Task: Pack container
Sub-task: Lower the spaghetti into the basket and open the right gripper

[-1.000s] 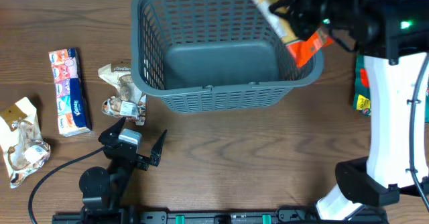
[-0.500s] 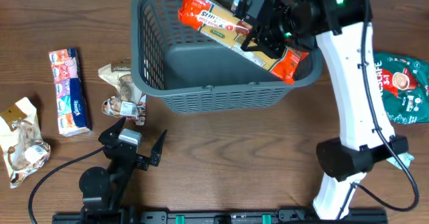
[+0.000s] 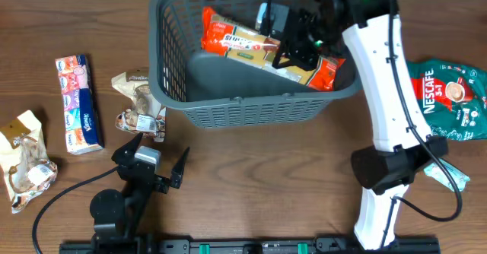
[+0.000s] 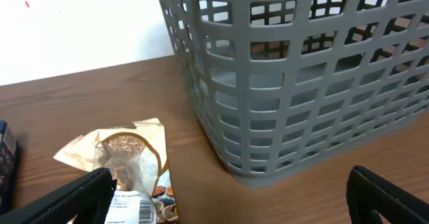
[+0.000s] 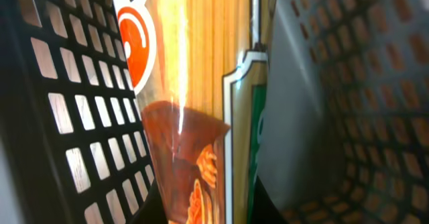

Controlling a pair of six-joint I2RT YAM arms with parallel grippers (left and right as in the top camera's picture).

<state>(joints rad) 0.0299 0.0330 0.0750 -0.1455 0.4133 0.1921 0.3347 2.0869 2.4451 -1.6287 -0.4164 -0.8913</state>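
The dark grey slatted basket (image 3: pixel 228 106) stands at the back middle of the table. My right gripper (image 3: pixel 293 45) is inside it, shut on a long orange biscuit packet (image 3: pixel 243 41) that lies slanted across the basket's inside; the packet fills the right wrist view (image 5: pixel 194 96) between the fingers, with basket wall (image 5: pixel 60 103) beside it. My left gripper (image 3: pixel 156 170) is open and empty, low over the table in front of the basket's left corner (image 4: pixel 268 117), near a clear mushroom snack packet (image 4: pixel 127 160).
Left of the basket lie the mushroom packet (image 3: pixel 141 102), a tissue pack (image 3: pixel 78 102) and a beige snack bag (image 3: pixel 27 159). A green Nescafe bag (image 3: pixel 453 98) lies at the right edge.
My right gripper has carried the orange packet from above the basket's right rim leftward and down into the basket. The Nescafe bag has come into view. The left arm has not moved.
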